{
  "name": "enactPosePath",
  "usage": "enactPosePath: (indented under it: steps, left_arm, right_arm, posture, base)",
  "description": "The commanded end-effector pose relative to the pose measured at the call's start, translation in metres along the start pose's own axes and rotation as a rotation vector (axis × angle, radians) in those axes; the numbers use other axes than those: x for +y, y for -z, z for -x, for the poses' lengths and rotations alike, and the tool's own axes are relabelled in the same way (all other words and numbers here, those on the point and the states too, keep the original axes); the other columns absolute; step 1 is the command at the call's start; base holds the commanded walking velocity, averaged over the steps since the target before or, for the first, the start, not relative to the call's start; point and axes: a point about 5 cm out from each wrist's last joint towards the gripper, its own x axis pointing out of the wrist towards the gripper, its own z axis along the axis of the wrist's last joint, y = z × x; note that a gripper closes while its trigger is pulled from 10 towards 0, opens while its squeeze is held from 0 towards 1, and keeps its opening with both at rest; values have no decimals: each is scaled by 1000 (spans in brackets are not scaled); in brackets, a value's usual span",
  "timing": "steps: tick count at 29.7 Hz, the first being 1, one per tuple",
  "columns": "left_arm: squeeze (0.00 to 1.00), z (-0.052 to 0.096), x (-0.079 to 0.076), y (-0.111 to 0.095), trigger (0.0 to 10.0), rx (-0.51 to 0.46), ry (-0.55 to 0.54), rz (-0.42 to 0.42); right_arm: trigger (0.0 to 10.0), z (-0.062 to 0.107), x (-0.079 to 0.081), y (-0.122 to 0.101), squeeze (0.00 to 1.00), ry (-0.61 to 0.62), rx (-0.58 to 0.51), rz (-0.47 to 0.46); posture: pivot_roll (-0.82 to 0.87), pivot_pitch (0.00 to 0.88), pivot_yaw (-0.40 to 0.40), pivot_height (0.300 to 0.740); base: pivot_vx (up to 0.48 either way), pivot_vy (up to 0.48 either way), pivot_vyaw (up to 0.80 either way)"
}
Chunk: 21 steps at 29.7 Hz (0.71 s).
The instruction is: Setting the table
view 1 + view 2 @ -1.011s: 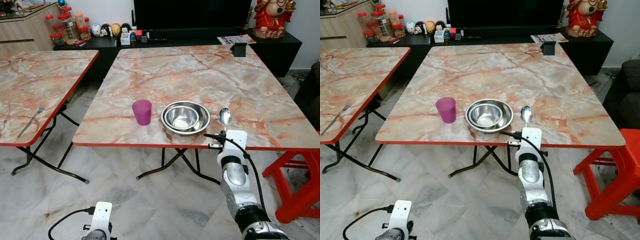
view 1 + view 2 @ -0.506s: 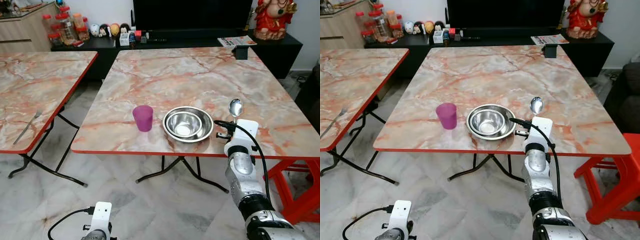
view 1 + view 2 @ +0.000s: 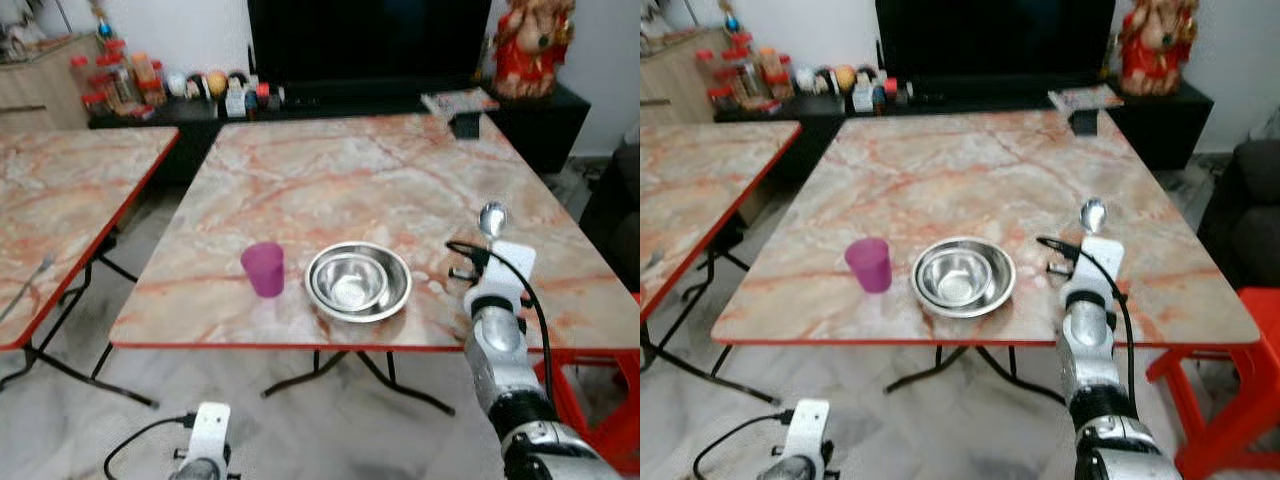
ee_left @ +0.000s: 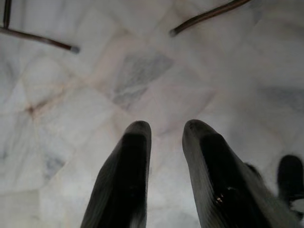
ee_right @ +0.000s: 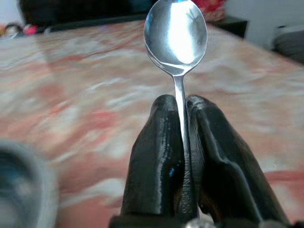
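Two arms. Right arm raised over table (image 3: 380, 170) edge, right gripper (image 5: 183, 107) pinching spoon (image 5: 176, 29) by the handle, bowl end up, to the right of bowl (image 3: 358, 281), cup (image 3: 264, 269) beyond on bowl's left. Left gripper (image 4: 166, 130) hanging low over floor (image 4: 71, 95), fingers slightly parted, empty. Since a second ago: spoon carried from table's near edge, just beside bowl, further right and deeper over tabletop; whole view shifted and blurred.

silver arm (image 3: 497, 352), black cable (image 3: 524, 291), black fingers (image 4: 124, 180)
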Motion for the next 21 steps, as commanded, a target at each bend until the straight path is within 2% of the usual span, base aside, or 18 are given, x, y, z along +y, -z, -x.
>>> enactPosePath:
  steps: [1,11,18,21]
  left_arm:
    - [0,0,-3,-2,10000,-3,3,3]
    - [0,0,-4,-1,10000,-6,5,4]
    - [0,0,-4,-1,10000,-12,3,13]
    - [0,0,-4,-1,10000,-11,4,14]
  right_arm:
    - [10000,-3,-6,-5,0,15,-18,7]
    - [10000,-2,-3,-5,0,4,-23,8]
    - [10000,2,2,1,0,-34,-2,39]
    - [10000,5,2,11,0,-47,63,113]
  posture:
    - [-69,0,35,740]
    - [-69,0,37,740]
    - [-65,0,33,740]
    - [-68,0,34,740]
  base:
    - [345,0,0]
    - [323,0,0]
    - [0,0,0]
    - [0,0,0]
